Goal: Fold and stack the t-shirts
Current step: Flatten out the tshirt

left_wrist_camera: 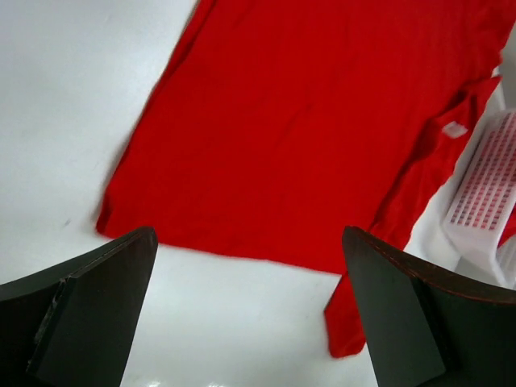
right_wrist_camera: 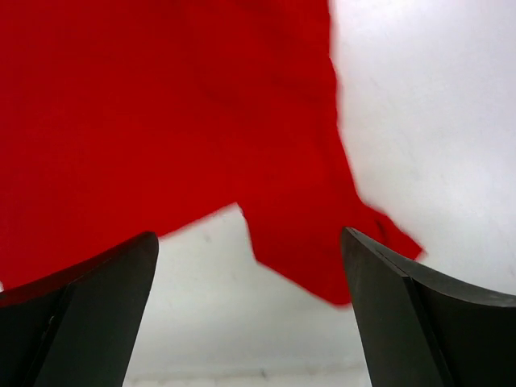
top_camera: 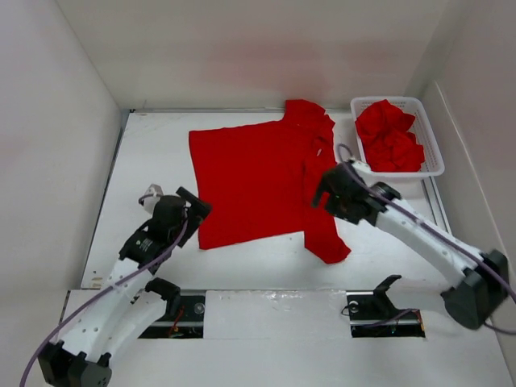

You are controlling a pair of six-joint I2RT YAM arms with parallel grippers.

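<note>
Bright even overhead light; soft faint shadows; wrist views slightly blurred.

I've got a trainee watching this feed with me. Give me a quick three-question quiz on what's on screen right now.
1. True or false: the left gripper is clamped on the spread t-shirt.
2. Where are the crumpled t-shirts? A) in the white basket; B) under the right gripper; C) beside the left arm's base.
3. Fill in: the basket stands at the far ___ corner of the table.

Key: 1. False, both grippers are open and hold nothing. 2. A. 3. Right.
</note>
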